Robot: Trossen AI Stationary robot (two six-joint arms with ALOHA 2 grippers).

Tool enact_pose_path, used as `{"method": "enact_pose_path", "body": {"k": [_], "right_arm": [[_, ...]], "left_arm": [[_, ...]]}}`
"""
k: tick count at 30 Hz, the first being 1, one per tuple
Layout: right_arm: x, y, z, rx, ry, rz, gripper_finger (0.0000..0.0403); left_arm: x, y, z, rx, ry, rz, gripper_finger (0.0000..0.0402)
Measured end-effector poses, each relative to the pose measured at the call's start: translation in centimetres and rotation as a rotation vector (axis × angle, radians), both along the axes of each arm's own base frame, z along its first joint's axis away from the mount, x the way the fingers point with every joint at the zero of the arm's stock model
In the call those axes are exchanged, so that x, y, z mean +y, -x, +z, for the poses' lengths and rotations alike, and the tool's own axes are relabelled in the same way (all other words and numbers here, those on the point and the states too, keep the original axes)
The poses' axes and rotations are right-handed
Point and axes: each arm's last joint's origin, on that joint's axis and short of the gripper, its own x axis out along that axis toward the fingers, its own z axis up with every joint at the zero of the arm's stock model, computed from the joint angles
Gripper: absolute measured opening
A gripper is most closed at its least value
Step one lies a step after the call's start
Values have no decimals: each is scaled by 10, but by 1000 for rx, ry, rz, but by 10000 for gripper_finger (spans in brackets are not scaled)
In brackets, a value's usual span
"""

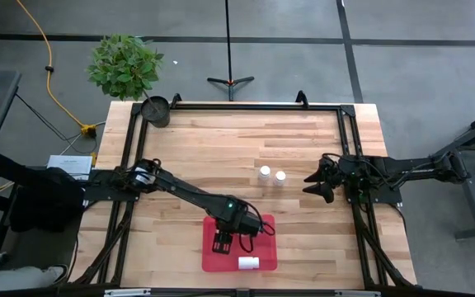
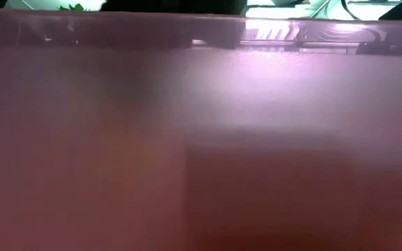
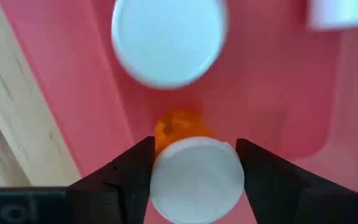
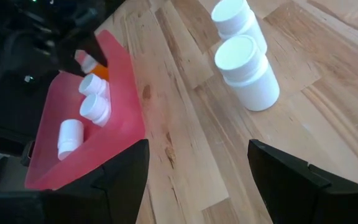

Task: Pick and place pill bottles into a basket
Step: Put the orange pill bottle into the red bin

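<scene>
Left jaws clamped on orange bottle by the white cap, over red basket | bottle upright, long axis vertical, cap up | judged light, stiff, smooth plastic; hold at cap | one bottle lies flat in basket; two stand on tabletop | right jaws apart, idle near those two.

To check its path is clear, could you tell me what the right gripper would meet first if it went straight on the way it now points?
Probably the two white bottles standing on the table: the open right gripper points toward them, though depth is unclear.
</scene>
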Motion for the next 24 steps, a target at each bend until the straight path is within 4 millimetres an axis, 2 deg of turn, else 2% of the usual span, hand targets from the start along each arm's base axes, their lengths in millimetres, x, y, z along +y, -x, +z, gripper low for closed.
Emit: {"method": "enact_pose_path", "body": {"k": [5,15,24], "right_arm": [[0,-1,1,-12,-3,-1,263],[0,-1,1,-13,5,5,263],[0,0,-1,4,13,10,263]], "left_arm": [[2,1,-6,-5,-53,-17,273],[8,-3,-5,-9,8,-5,240],[18,-11,14,-41,18,13,270]]}}
